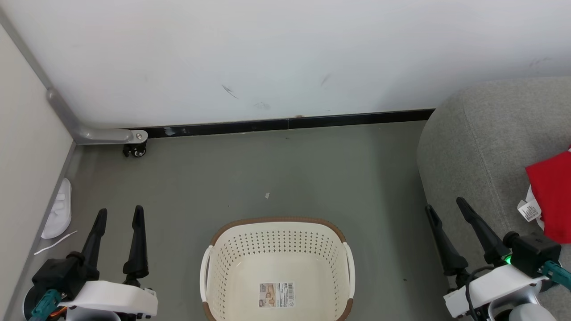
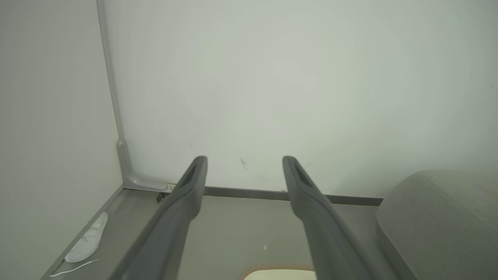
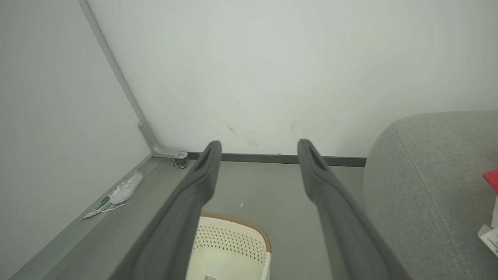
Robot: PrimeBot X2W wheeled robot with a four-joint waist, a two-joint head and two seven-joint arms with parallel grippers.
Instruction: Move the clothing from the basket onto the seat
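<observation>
The basket (image 1: 276, 243) sits empty on the floor between the left gripper (image 1: 120, 210) and right gripper (image 1: 444, 204), both spread wide and holding nothing, while the clothing (image 1: 553, 196) lies on the seat (image 1: 482, 142), so the task looks finished and calls only for staying clear.

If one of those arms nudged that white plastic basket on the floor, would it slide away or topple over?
Probably slide: the basket looks empty, with only a sticker on its bottom, and its perforated walls suggest it is light. Its base looks broad, so tipping seems unlikely. The smooth grey floor would likely offer little grip.
</observation>
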